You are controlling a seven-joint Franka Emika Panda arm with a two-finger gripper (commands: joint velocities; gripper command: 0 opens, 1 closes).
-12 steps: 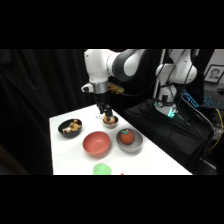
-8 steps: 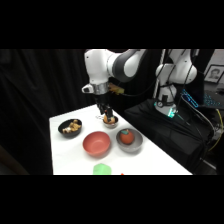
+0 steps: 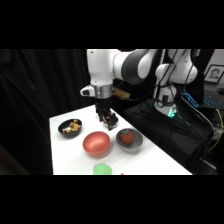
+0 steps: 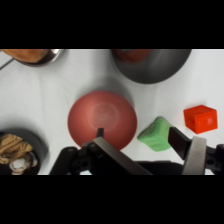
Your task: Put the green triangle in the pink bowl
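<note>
The green triangle [image 3: 102,169] lies flat on the white table near its front edge, just in front of the pink bowl [image 3: 96,143]. In the wrist view the green triangle [image 4: 156,134] sits right beside the pink bowl [image 4: 102,119], whose smooth inside holds nothing. My gripper [image 3: 107,120] hangs above the table behind the pink bowl, well off the triangle. Seen from the wrist, the gripper [image 4: 137,136] is open, with nothing between its fingers [image 4: 186,146].
A grey bowl [image 3: 129,138] with a red item stands right of the pink bowl. A black bowl [image 3: 70,128] of tan food stands to its left. A small red cube [image 4: 201,119] lies by the triangle. Another dish [image 4: 32,55] shows at the wrist view's top left.
</note>
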